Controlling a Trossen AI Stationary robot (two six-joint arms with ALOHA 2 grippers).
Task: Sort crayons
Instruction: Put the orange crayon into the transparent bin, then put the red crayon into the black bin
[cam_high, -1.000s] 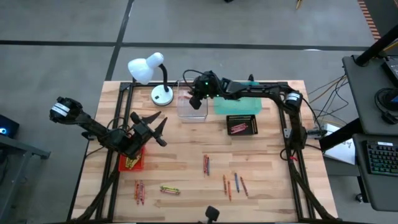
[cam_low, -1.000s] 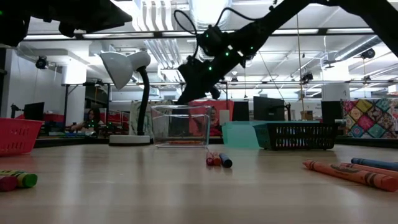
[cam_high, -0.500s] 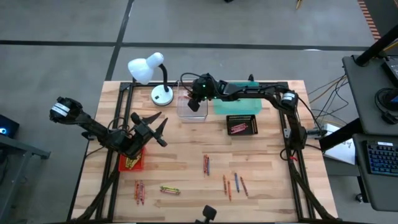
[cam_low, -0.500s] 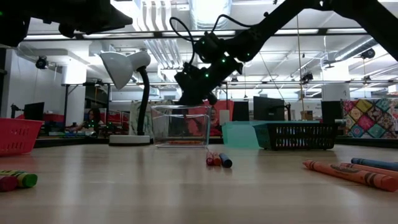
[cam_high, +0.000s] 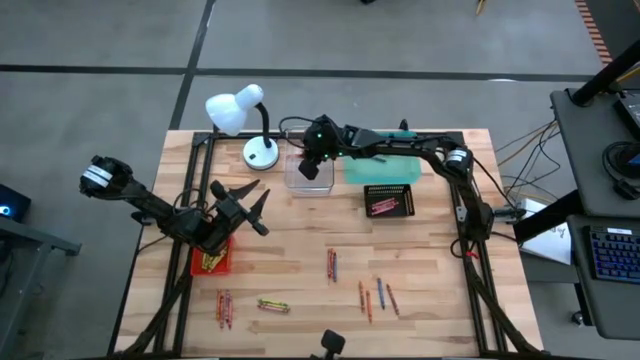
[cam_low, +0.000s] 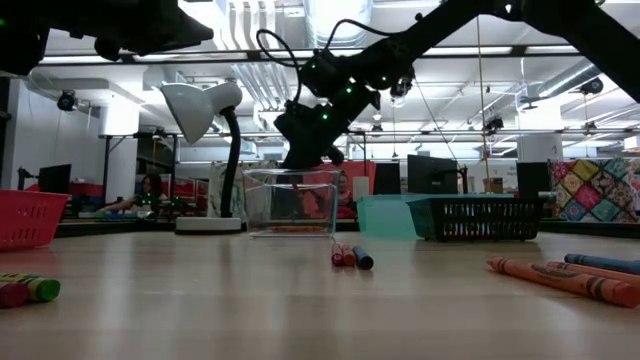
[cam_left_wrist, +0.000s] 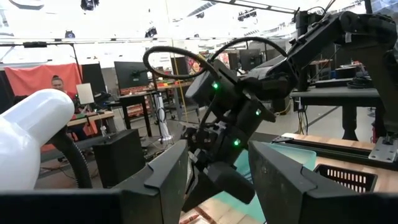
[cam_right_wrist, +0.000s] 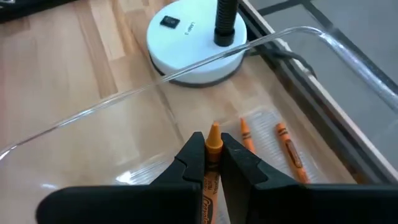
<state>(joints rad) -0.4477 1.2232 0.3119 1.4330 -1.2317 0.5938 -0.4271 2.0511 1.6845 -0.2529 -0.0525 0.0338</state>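
Shifted slightly toward 9 o'clock over the clear tray (cam_high: 308, 175), right gripper (cam_right_wrist: 211, 160) pinches a light, brittle orange crayon (cam_right_wrist: 212, 155) near its tip; left gripper (cam_high: 245, 205) waits spread.

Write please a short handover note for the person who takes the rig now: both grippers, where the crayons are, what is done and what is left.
Right gripper: shut on an orange crayon, over the clear tray.
Left gripper: open, waiting above the red tray.
Done: two orange crayons lie in the clear tray; some crayons are in the red tray.
Left: release the held one, then sort the loose crayons on the table: middle group, right group, front-left ones.
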